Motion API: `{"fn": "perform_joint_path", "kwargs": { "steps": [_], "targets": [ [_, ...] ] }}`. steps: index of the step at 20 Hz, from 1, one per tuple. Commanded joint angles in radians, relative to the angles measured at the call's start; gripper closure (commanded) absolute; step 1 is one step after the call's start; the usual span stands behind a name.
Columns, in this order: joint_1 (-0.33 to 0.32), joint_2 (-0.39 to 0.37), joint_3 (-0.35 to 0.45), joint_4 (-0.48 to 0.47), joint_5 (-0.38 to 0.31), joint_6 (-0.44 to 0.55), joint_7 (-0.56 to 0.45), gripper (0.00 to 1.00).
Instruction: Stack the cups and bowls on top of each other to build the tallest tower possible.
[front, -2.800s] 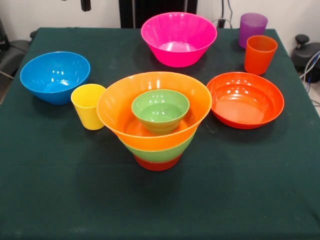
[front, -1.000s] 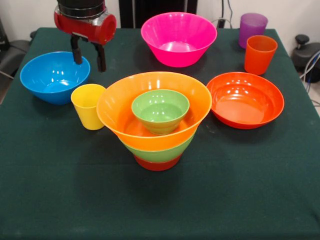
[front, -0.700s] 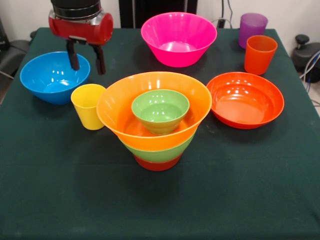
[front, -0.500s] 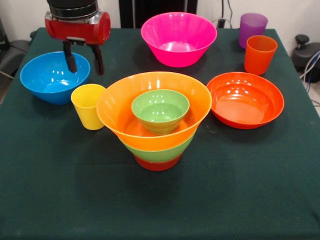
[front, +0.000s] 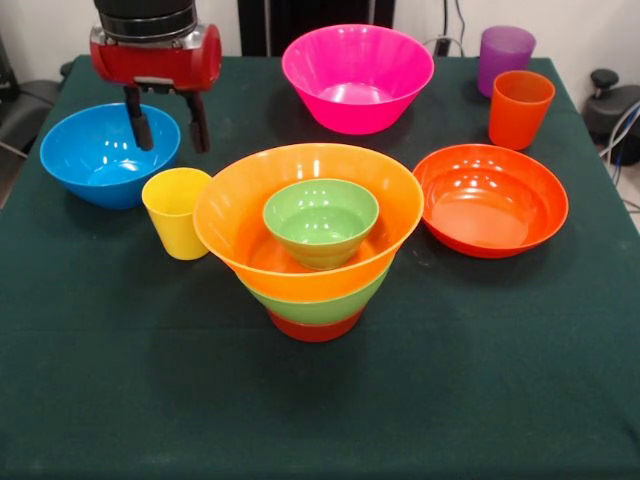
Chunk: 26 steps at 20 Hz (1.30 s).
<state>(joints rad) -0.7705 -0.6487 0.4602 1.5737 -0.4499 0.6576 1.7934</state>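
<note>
Since the earliest frame, where I saw the bowls and cups on the table, my gripper (front: 166, 127) has come down into view at the table's far left and over the last second it has drifted a little further left, so it now hangs above the rim of the blue bowl (front: 110, 153), with its two black fingers (front: 136, 122) spread apart and nothing between them; one finger shows against the blue bowl's inside, the other just outside its rim. I see the yellow cup (front: 176, 213) upright just in front of that bowl, close against the left side of the tower (front: 308, 240), which stands near the middle of the table (front: 320, 410). The tower is a small red-orange bowl (front: 314, 326) at the base, a medium green bowl (front: 320, 303) in it, the large yellow-orange bowl (front: 240, 225) in that, and the small green bowl (front: 321, 221) on top. The shallow orange bowl (front: 490, 199) sits to the tower's right, the pink bowl (front: 357, 77) at the far edge, and the orange cup (front: 519, 108) and purple cup (front: 504, 57) by the far right corner
</note>
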Motion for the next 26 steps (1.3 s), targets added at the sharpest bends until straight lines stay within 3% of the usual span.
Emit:
{"fn": "perform_joint_path", "kwargs": {
  "steps": [1, 20, 24, 26],
  "targets": [
    [0.031, 0.026, 0.070, 0.031, -0.079, 0.070, -0.221, 0.00],
    [0.014, 0.175, 0.054, -0.079, -0.131, 0.047, -0.236, 0.00],
    [0.001, 0.159, 0.060, -0.052, -0.125, 0.056, -0.235, 0.00],
    [-0.011, 0.116, 0.062, -0.007, -0.113, 0.067, -0.226, 0.00]
  ]
}}
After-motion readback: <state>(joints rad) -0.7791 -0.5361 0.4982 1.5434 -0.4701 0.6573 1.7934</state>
